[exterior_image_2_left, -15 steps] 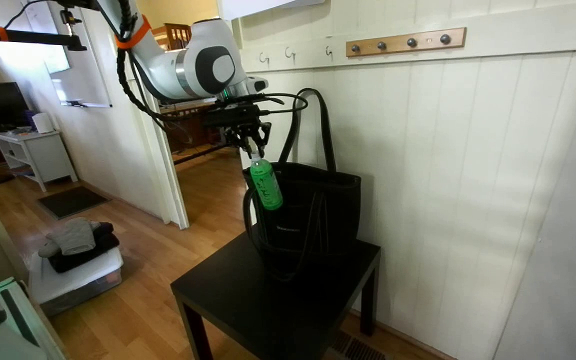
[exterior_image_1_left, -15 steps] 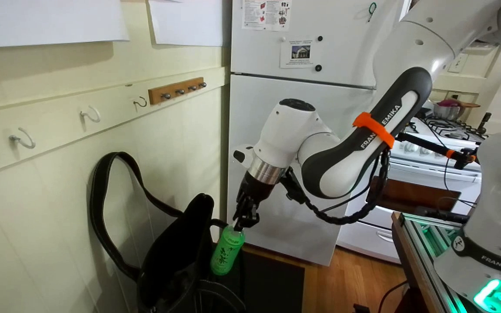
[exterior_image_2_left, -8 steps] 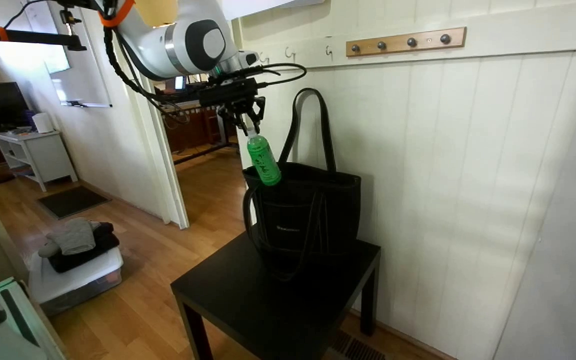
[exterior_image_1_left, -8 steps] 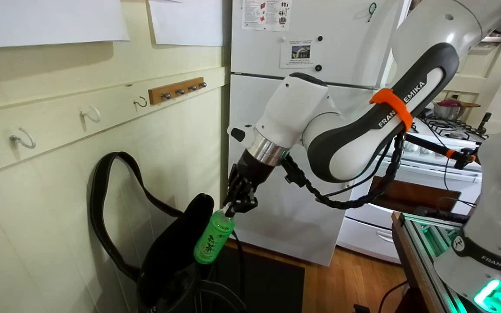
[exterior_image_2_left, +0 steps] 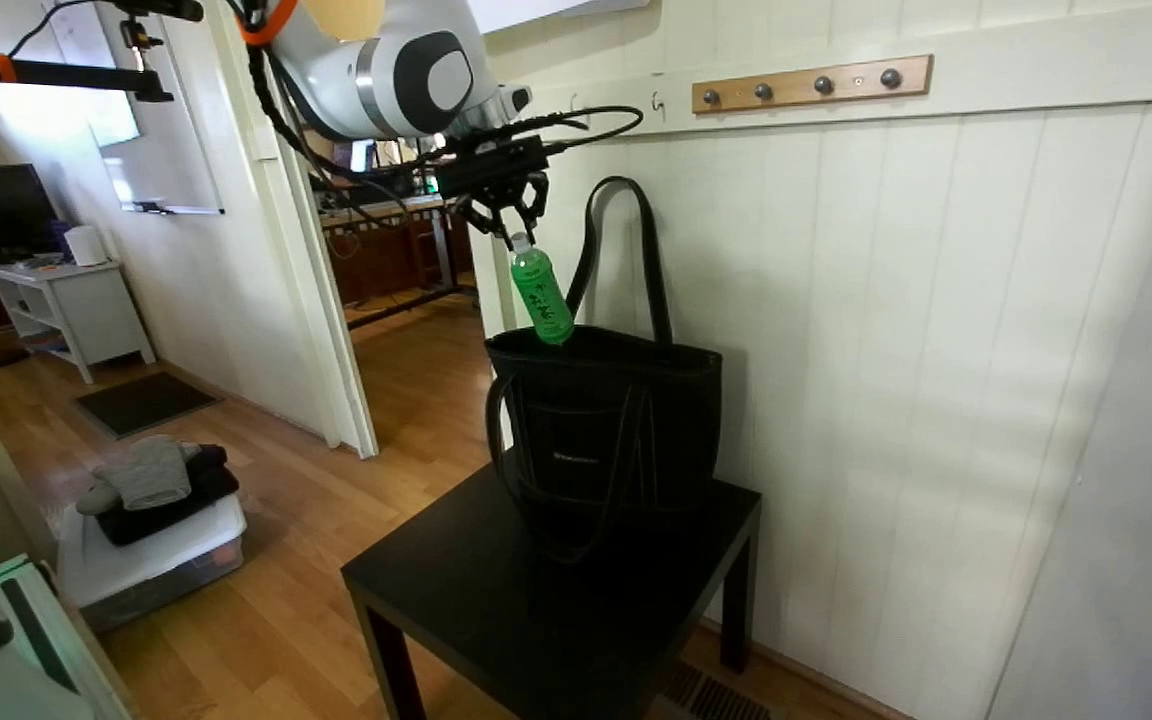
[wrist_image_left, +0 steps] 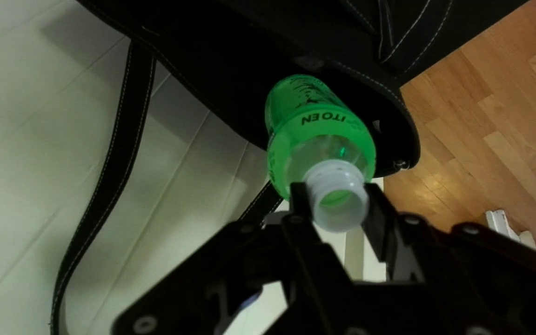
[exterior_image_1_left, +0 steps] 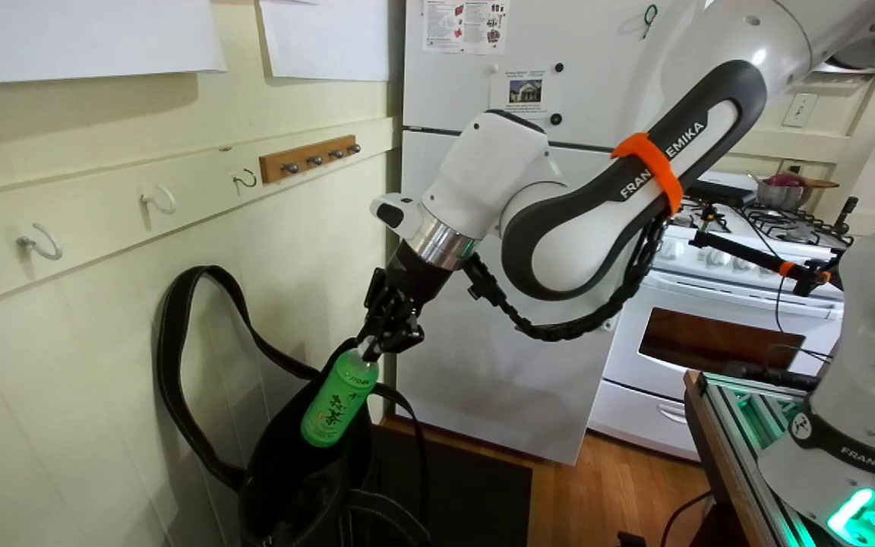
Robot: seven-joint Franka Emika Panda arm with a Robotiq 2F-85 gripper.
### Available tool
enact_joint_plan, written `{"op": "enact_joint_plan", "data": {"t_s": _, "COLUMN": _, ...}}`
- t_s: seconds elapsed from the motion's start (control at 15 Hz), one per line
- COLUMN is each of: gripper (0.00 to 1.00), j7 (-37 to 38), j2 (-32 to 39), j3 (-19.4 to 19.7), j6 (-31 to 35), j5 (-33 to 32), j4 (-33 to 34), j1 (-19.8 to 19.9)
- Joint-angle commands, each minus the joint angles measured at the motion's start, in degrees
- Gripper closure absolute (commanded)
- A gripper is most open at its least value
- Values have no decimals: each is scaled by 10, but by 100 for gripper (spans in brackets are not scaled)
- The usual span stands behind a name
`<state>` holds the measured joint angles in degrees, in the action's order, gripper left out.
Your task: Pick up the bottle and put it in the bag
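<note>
While the green bottle (wrist_image_left: 319, 125) hangs tilted at the mouth of the black bag (exterior_image_2_left: 571, 425), base depth unclear, the gripper (wrist_image_left: 337, 200) pinches its neck, fingers only that far apart; in the wrist view, that mouth stretches toward ten o'clock, stitched rim curving near two, wooden floor (wrist_image_left: 496, 135) beyond at three, pale wall (wrist_image_left: 170, 223) at eight.

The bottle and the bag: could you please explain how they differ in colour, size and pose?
The bottle is bright green; the bag is black. The bottle is much smaller than the bag. The bottle hangs tilted in the gripper, while the bag stands on the table. Both bear visible markings.
</note>
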<state>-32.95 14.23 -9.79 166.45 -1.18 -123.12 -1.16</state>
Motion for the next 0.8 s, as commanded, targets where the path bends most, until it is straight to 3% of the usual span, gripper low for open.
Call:
{"op": "enact_joint_plan", "data": {"t_s": 0.0, "gripper": 92, "j7": -99, "j2": 63, "j3": -54, "j6": -29, "j5": 62, "j4": 75, "j1": 46}}
{"op": "enact_joint_plan", "data": {"t_s": 0.27, "gripper": 92, "j7": -163, "j2": 134, "j3": -88, "j6": -80, "j5": 84, "j4": 155, "j1": 80}}
{"op": "enact_joint_plan", "data": {"t_s": 0.73, "gripper": 92, "j7": -159, "j2": 251, "j3": -57, "j6": -167, "j5": 28, "j4": 303, "j1": 41}}
